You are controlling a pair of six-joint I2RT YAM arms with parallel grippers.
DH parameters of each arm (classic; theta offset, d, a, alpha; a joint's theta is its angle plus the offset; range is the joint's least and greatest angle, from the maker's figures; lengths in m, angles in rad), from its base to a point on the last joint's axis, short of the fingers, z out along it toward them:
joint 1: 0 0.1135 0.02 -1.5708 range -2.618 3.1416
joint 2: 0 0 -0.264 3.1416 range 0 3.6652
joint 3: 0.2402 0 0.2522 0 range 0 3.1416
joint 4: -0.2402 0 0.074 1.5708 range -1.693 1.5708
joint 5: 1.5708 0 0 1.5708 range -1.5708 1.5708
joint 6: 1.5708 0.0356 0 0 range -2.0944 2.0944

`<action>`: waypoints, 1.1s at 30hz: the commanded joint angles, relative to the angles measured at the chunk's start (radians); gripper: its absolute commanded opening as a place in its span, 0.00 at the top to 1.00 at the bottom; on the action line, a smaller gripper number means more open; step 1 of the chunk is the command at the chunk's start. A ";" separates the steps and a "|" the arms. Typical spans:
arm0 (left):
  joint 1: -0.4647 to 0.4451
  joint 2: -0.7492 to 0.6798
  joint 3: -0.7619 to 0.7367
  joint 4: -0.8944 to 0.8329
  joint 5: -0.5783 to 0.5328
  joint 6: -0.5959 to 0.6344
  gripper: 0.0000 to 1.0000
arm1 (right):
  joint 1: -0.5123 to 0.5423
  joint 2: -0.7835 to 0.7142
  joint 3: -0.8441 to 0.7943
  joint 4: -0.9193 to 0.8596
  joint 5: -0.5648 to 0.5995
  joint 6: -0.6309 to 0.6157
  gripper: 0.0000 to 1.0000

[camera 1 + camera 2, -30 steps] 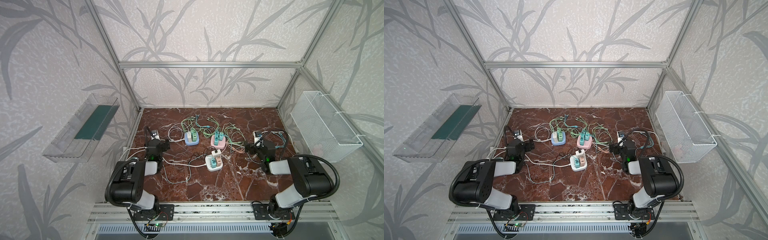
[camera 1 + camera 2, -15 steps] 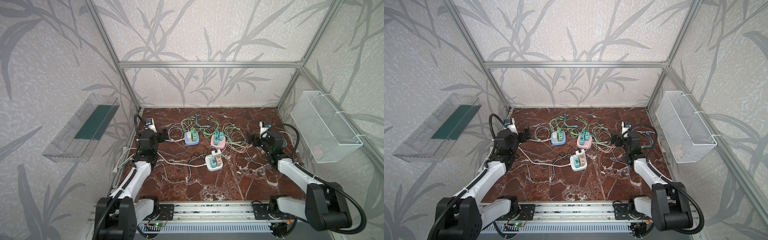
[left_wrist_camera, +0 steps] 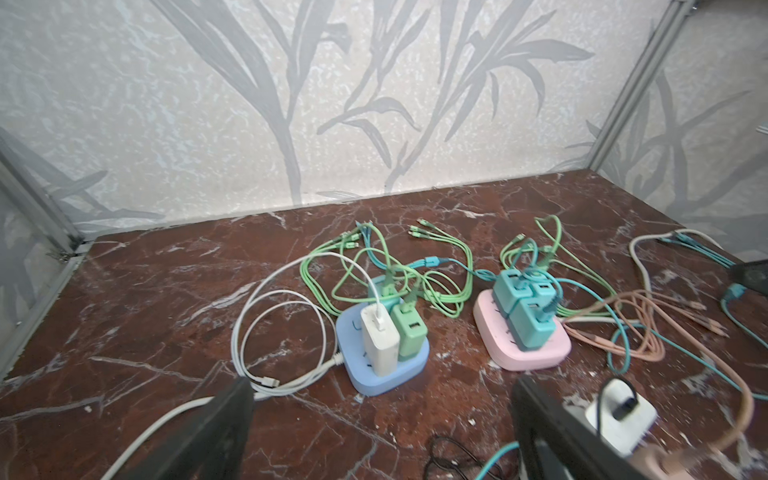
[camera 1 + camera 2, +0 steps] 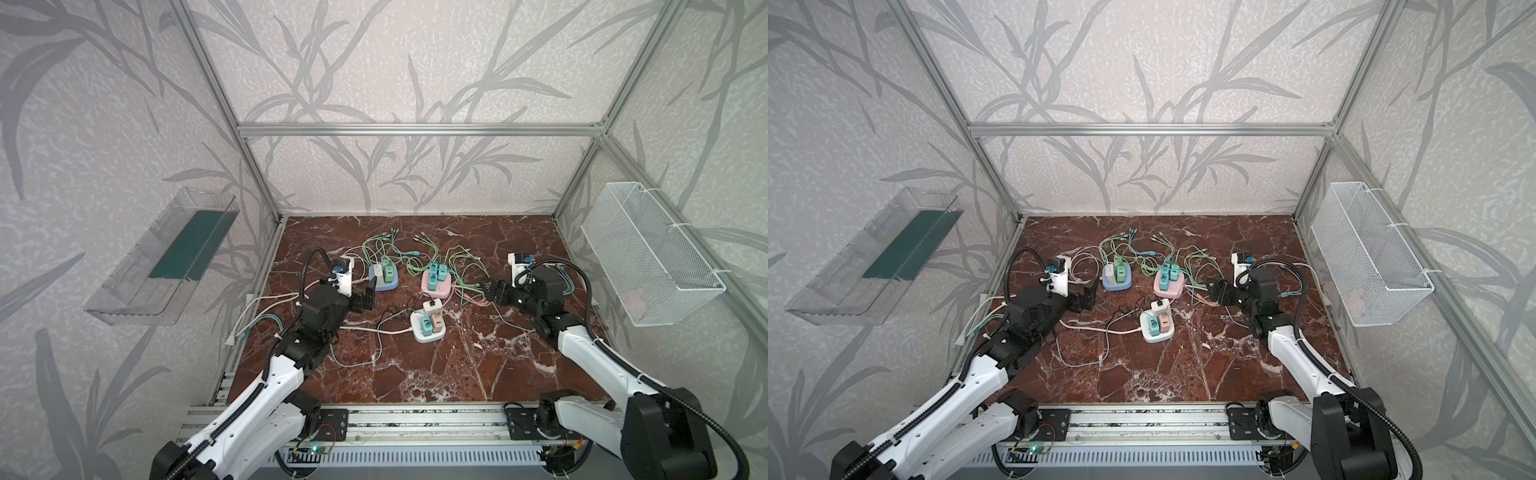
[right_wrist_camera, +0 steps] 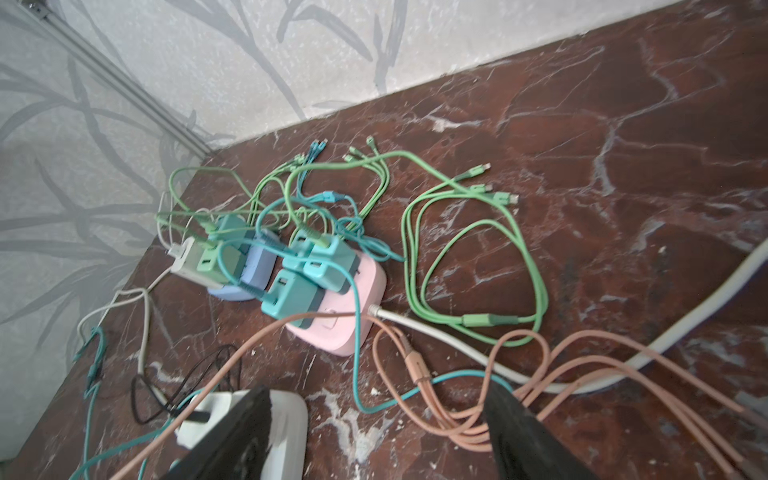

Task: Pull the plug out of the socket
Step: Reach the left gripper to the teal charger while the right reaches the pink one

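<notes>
Bright, diffuse light fills both top views, and the shadows under the arms on the marble bench (image 4: 415, 374) are faint and soft-edged. The wide lens splays the frame posts (image 4: 216, 104) outward toward the picture edges, while the centre stays sharp. The wrist views are softer. In the left wrist view the polished bench gives a pale sheen toward its back left corner, and the fingers (image 3: 208, 436) of the left gripper (image 3: 382, 382) are dark, underlit and out of focus. The right wrist view is smeared: the green cables (image 5: 478, 257) have fuzzy outlines and the fingers (image 5: 232, 440) of the right gripper (image 5: 378, 388) are a blurred black.
</notes>
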 commanded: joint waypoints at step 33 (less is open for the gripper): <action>-0.427 0.471 0.022 0.127 0.231 0.089 0.51 | 0.314 0.217 -0.124 0.149 -0.062 0.197 0.46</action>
